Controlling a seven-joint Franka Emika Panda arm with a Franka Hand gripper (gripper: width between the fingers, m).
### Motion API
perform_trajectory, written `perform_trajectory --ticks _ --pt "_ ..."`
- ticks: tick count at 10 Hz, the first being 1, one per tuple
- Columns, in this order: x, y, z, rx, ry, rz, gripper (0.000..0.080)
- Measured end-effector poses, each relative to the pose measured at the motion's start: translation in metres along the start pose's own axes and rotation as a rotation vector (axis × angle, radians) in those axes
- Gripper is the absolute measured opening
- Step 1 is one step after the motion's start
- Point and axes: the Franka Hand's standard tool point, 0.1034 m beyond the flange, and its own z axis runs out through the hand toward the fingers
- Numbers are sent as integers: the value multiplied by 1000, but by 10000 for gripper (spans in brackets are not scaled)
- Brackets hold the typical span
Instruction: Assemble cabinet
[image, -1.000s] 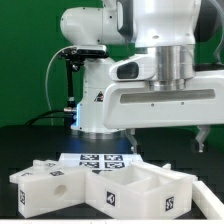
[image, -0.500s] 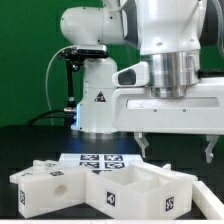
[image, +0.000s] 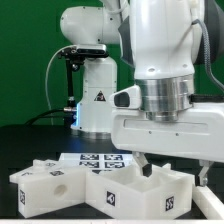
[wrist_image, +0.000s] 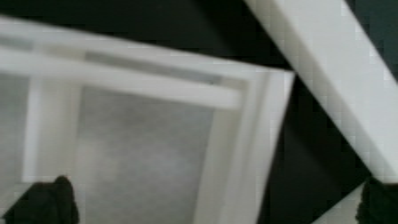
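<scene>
The cabinet's white box (image: 140, 192), with inner compartments and small square tags on its front, lies low in the exterior view. A white panel piece (image: 45, 185) with a round hole lies against it on the exterior view's left. My gripper (image: 175, 170) hangs open right above the box, one finger (image: 146, 167) dipping toward a compartment, the other finger (image: 206, 172) near the box's right end. In the wrist view the box's side wall (wrist_image: 254, 140) runs between the dark fingertips (wrist_image: 43, 203), and my gripper (wrist_image: 214, 208) holds nothing. A white slab (wrist_image: 334, 60) lies beyond.
The marker board (image: 98, 158) lies flat on the black table behind the parts. The arm's white base (image: 98, 95) stands behind it, with a black stand and cables on the exterior view's left. A green backdrop closes the scene.
The gripper has come down from well above the table to just over the box, its fingertips now at the box's rim. Its jaws have stayed wide. The cabinet parts have not moved.
</scene>
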Motion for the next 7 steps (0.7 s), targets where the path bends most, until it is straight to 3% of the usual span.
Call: perform_trajectory --ticks 1,2,3,6,7 --pt "0 0 0 0 0 -25 798" --pt "-1 0 0 -1 0 -26 671" --pt "-1 -1 0 -1 -1 -29 671" --pt "-1 -1 1 -1 -1 -37 253" --pt "-2 -1 1 -1 -1 -38 253"
